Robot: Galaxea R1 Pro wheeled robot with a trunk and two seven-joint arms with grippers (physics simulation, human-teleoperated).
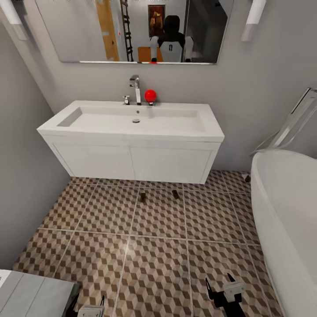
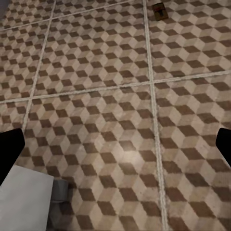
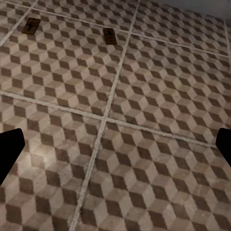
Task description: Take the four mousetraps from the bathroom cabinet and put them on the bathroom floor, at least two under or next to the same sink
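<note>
1. Nearest, at the lower edge of the head view: left gripper [image 1: 90,308] low over the bathroom floor [image 1: 154,255], fingers spread wide and holding nothing; beside it, a grey slatted surface [image 1: 31,295] at the corner.
2. Slightly to the right: right gripper [image 1: 225,288] hovering above the tiles, black fingers [image 1: 210,288] parted wide, nothing between them.
3. In both wrist views, dark fingertips [image 3: 9,149] at the far edges of the frame, bare cube-patterned tile between them.
4. Farther on, flat on the tiles just in front of the vanity: two mousetraps, one [image 1: 142,197] just to the right of a grout line, the other [image 1: 175,194] to its right, a little apart and not touching; in the right wrist view, the same pair as small dark-brown boards [image 3: 32,25] and [image 3: 109,36]; in the left wrist view, one board [image 2: 160,10].
5. Above those: bathroom sink [image 1: 132,121], white basin on a two-door wall-hung vanity, doors closed, chrome tap [image 1: 135,88] at the back with a red ball [image 1: 150,95] beside it.
6. At the right: rounded white bathtub [image 1: 286,207].
7. Farthest: mirror [image 1: 132,31] on the grey wall, with the robot's reflection.
</note>
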